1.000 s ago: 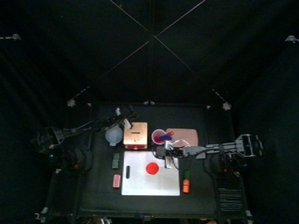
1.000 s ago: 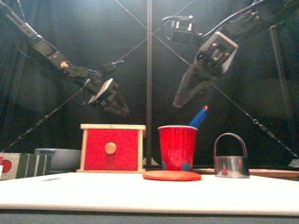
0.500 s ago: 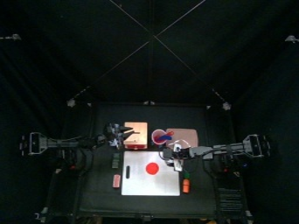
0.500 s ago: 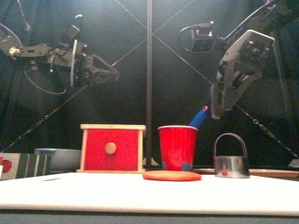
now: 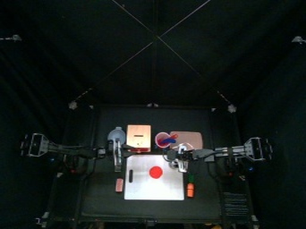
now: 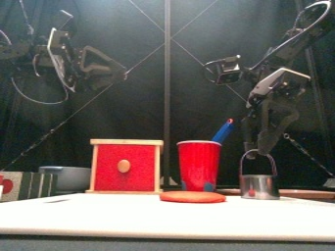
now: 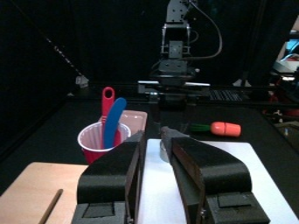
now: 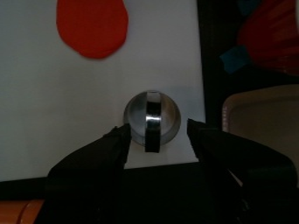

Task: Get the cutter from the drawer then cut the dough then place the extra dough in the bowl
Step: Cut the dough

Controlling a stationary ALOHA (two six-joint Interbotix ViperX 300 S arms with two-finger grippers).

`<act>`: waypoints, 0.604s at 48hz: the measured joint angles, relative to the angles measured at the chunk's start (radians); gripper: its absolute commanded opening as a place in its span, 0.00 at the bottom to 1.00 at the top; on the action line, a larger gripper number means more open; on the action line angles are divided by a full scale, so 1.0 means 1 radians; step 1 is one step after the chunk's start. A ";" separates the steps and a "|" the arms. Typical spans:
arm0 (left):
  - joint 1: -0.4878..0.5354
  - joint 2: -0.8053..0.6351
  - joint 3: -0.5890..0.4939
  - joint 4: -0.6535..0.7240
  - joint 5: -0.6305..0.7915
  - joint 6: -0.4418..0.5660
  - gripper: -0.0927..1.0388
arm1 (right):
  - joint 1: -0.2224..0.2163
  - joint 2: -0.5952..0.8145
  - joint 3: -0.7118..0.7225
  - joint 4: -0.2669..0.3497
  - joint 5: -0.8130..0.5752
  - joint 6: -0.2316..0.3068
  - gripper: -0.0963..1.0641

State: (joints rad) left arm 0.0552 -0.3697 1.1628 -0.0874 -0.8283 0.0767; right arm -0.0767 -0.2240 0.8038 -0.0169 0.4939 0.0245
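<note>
The metal cutter (image 6: 260, 183) stands upright on the white board (image 5: 162, 186), near its back right corner and to the right of the flat red dough (image 5: 156, 172). My right gripper (image 6: 263, 147) hangs just above it, open. In the right wrist view its jaws flank the cutter (image 8: 152, 118) with a gap on each side, and the dough (image 8: 93, 26) lies further off. My left gripper (image 5: 116, 156) is held high over the table's left side, open and empty (image 7: 158, 137). The wooden box (image 6: 125, 167) shows its red drawer front pushed in.
A red cup with toy knives (image 6: 201, 163) stands behind the dough, and a pink tray (image 5: 187, 139) lies at the back right. The blue-grey bowl (image 6: 63, 178) sits left of the box. An orange toy (image 5: 189, 189) lies at the board's right edge.
My right gripper went from shut to open and came down to the right over the cutter. The left arm drew back from the box, up and to the left.
</note>
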 measured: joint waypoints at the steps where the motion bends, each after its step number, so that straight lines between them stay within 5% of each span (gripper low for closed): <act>1: -0.002 0.002 0.003 -0.002 -0.002 0.000 0.68 | 0.000 0.002 0.000 -0.002 -0.003 0.002 0.82; 22: -0.011 0.011 0.028 -0.052 -0.002 -0.002 0.68 | 0.000 0.031 0.000 -0.012 -0.021 -0.002 0.48; 29: -0.012 0.011 0.032 -0.075 -0.002 0.003 0.68 | 0.005 0.029 -0.006 -0.006 -0.017 -0.002 0.44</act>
State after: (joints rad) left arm 0.0430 -0.3590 1.1950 -0.1626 -0.8299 0.0798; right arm -0.0721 -0.1948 0.7977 -0.0230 0.4771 0.0230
